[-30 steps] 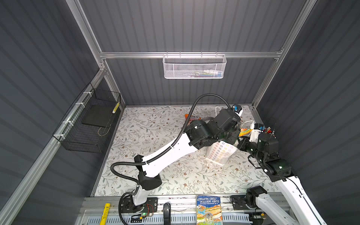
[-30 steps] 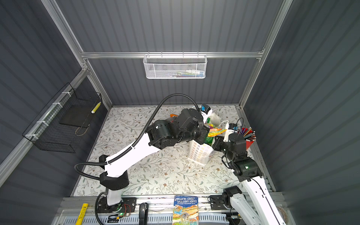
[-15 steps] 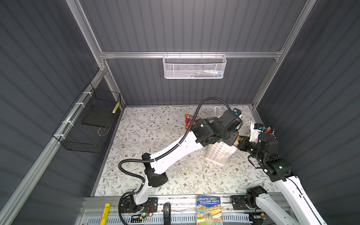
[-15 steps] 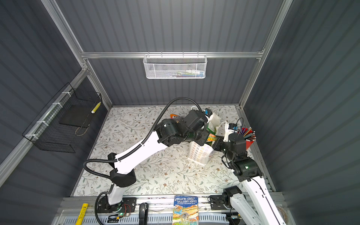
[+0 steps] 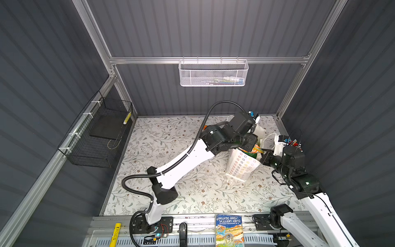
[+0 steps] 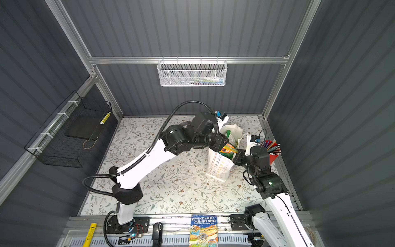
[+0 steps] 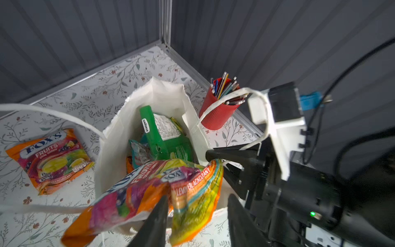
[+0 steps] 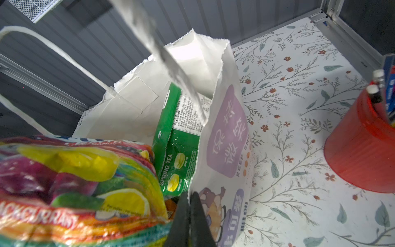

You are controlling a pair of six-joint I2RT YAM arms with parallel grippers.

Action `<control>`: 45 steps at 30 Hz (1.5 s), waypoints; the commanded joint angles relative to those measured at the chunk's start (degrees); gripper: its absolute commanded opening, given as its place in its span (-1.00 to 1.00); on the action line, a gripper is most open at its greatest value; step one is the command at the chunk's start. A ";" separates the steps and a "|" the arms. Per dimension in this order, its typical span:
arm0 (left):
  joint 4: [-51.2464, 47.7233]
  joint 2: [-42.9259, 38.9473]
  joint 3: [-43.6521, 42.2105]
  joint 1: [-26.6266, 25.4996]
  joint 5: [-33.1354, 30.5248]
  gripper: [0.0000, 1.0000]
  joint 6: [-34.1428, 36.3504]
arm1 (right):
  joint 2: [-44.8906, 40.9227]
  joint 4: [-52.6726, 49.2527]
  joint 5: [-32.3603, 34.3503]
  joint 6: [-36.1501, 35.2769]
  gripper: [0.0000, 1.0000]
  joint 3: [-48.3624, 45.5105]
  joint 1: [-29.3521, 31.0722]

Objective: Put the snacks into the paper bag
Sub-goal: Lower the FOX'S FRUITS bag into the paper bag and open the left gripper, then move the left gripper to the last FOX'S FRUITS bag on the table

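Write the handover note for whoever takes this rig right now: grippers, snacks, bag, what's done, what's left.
Left gripper: open, fingers apart above the bag's mouth.
Right gripper: shut on the rim of the paper bag, holding it open.
Done: a green packet and a teal packet are inside the bag. An orange Fox's packet lies across the mouth, not yet down inside.
Left: a second Fox's packet lies on the table beside the bag. Any others are hidden from view.
Next, probably: let the top packet settle, then fetch the one on the table.
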 commanded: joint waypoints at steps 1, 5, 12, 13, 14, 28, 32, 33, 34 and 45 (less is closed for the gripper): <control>0.82 -0.57 -0.25 -0.22 -0.94 -0.08 2.36 | -1.35 0.04 -0.10 -1.14 -1.00 2.06 0.68; -2.25 4.12 1.37 -0.61 -0.56 -0.09 3.10 | -1.42 -0.36 0.07 -1.32 -1.00 2.36 0.81; -3.44 11.46 0.52 -0.74 -4.10 -0.41 4.74 | -3.51 -2.03 3.22 -2.17 -1.00 3.88 0.94; -3.44 12.64 0.76 -0.79 -4.25 -0.43 4.79 | -3.11 -2.29 3.42 -2.13 -1.00 4.19 0.94; -3.44 13.73 0.60 -0.79 -4.46 -0.44 4.95 | -2.35 -2.85 3.15 -2.16 -1.00 4.86 0.91; 4.15 10.64 0.08 0.09 -0.87 -0.30 5.43 | -1.80 -4.91 6.05 -1.98 -1.00 7.53 0.94; 8.61 4.32 -6.76 0.04 1.23 -0.31 5.00 | -2.14 -4.61 6.14 -2.25 -1.00 6.94 0.94; 8.49 3.41 -7.39 0.09 1.40 -0.31 5.34 | -2.43 -4.47 6.37 -2.22 -1.00 6.62 0.94; 9.36 1.97 -8.81 0.09 1.26 -0.26 5.77 | -2.78 -4.08 6.51 -2.18 -1.00 6.10 0.94; 32.13 -27.03 -44.65 2.66 -7.97 0.99 6.35 | -4.50 -3.28 5.01 -1.39 -1.00 3.91 0.94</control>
